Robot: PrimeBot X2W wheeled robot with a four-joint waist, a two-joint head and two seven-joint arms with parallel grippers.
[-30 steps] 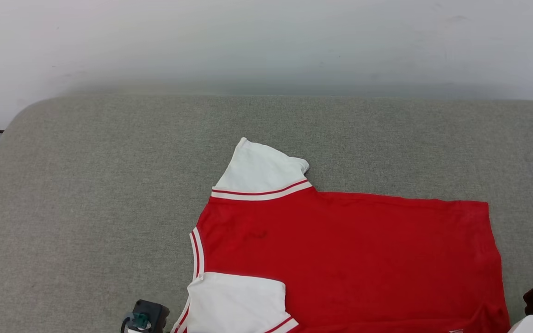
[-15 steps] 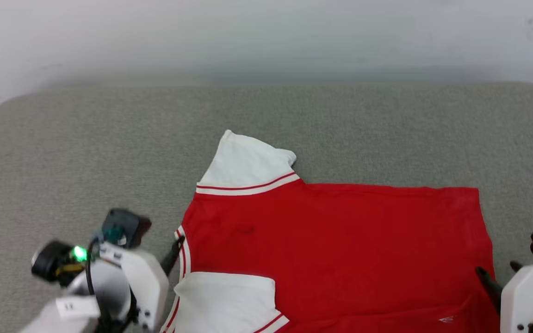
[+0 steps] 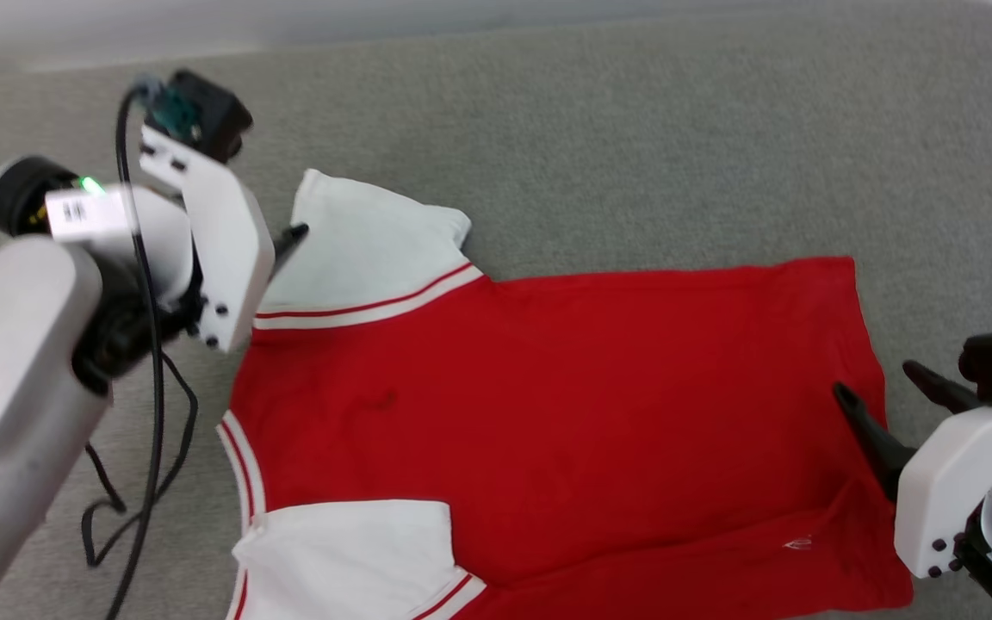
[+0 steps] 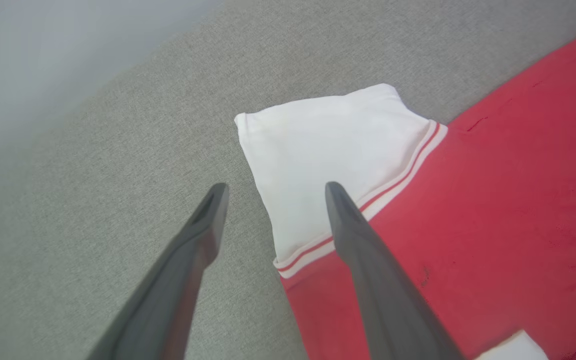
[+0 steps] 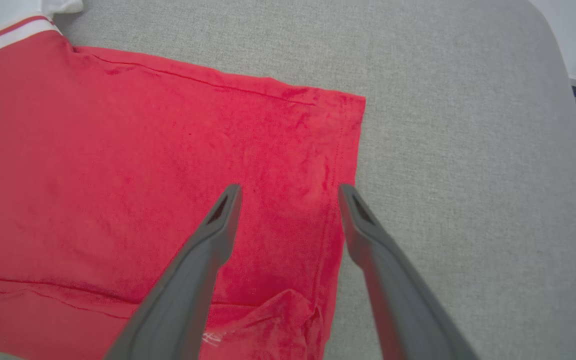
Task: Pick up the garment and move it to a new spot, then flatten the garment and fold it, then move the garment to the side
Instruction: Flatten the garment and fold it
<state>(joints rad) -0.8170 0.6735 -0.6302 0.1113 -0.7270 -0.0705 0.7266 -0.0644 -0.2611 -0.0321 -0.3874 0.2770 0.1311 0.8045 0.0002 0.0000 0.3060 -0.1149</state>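
- I see the red jersey shirt with white short sleeves (image 3: 548,413) lying on the grey woven padded surface (image 3: 634,129), its near side and near sleeve folded in over the body. Its neck end is toward the robot's left and its hem toward the right.
- The left gripper (image 4: 276,186) is released, fingers spread wide and nothing between them. One finger is above the bare grey surface and the other above the far white sleeve (image 4: 328,150), near its red-and-white striped trim. Neither tip touches.
- The right gripper (image 5: 290,188) is likewise released and empty. It straddles the shirt's hem edge (image 5: 343,150), one finger over red cloth and one over grey surface.
- The near right corner of the hem (image 5: 278,315) is rumpled and turned up.
- A thin black cable (image 3: 151,413) hangs from the left arm.
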